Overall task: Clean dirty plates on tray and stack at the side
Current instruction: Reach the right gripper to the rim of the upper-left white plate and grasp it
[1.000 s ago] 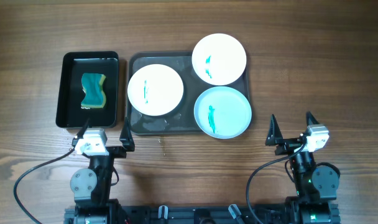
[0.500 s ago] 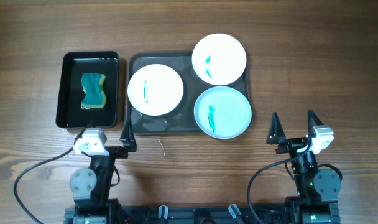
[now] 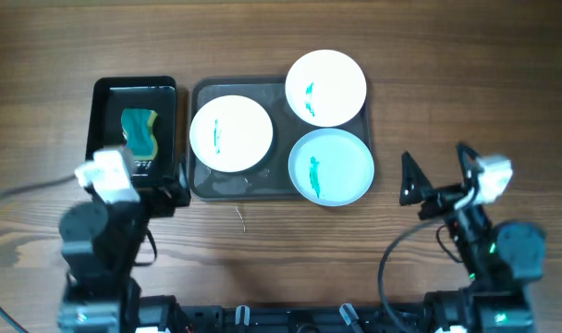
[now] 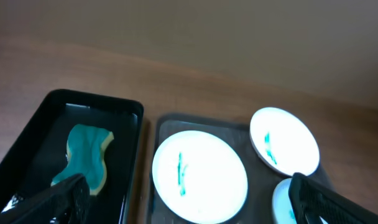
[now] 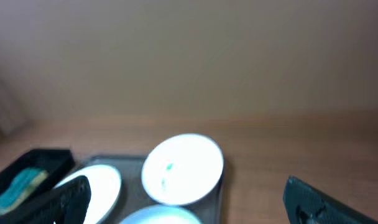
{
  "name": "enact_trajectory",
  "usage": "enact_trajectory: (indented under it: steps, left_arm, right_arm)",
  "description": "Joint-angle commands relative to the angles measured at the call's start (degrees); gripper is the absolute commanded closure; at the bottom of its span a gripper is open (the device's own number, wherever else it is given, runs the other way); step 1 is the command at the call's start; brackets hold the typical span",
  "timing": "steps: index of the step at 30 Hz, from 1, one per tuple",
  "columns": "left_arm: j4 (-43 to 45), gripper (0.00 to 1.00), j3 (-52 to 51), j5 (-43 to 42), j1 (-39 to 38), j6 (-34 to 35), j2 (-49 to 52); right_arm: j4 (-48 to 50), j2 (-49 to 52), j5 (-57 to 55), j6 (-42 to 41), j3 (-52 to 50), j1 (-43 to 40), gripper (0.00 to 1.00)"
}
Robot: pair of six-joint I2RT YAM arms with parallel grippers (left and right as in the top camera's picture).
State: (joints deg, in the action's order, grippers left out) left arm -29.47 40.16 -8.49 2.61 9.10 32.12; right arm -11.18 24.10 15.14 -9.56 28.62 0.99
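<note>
left hand (image 3: 153, 188) open, apparently held high | right hand (image 3: 434, 165) open, pointing forward

Three teal-smeared plates (image 3: 230, 133), two white and one pale blue, lie flat on the dark-grey tray (image 3: 210, 188), left of the right gripper (image 3: 435, 166).

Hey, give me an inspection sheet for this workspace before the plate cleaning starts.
Surface: wood-grain table.
Job's things: grey tray holds left white plate, rear white plate and pale blue plate; each has a teal smear; none stacked.
Clutter: black tray with sponge beside the grey tray; thin pale strand on the wood.
End effectors: left end effector open, empty; right end effector open, empty.
Cables: grey cable at left arm; black cable at right arm.
Surroundings: plain beige wall.
</note>
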Motion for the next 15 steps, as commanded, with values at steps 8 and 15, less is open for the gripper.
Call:
enact_trajectory:
  steps: [8, 15]
  left_arm:
    - [-31.21, 0.00, 35.28, -0.66, -0.22, 0.55, 30.05]
    - [-34.40, 0.00, 37.42, -1.11, -0.26, 0.57, 40.59]
  right_arm:
    - [-36.41, 34.93, 7.17, 3.08, 42.05, 0.28, 0.00]
    - [-42.60, 45.59, 12.50, 0.59, 50.05, 0.28, 0.00]
